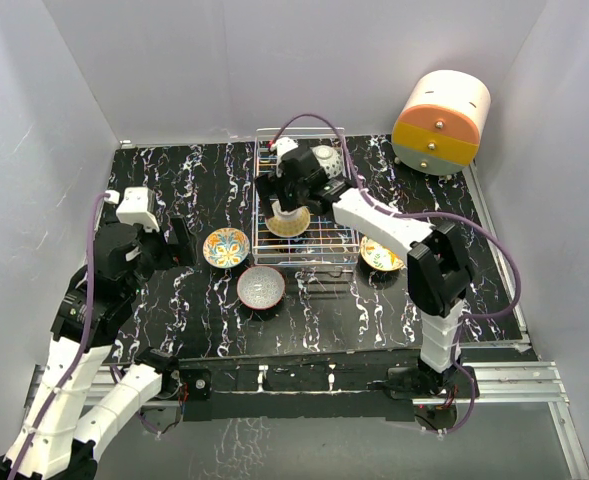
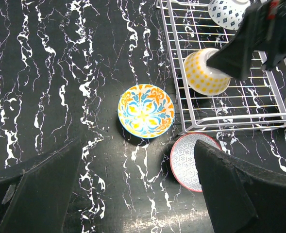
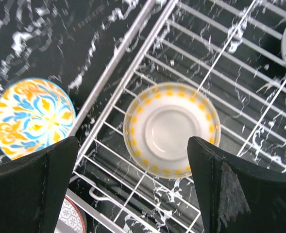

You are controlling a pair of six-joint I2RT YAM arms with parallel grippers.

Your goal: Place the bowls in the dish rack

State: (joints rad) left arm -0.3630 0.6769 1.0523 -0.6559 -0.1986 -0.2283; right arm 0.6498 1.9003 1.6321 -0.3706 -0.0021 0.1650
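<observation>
On the marbled table, left gripper gapes, right gripper gapes over an upturned yellow-spotted bowl in the dish rack, inside hidden.

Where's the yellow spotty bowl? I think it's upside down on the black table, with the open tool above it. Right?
Not quite. The yellow spotty bowl is upside down with the open right tool above it, but it sits inside the dish rack, on the wires, not on the black table. The right wrist view shows this.
</observation>
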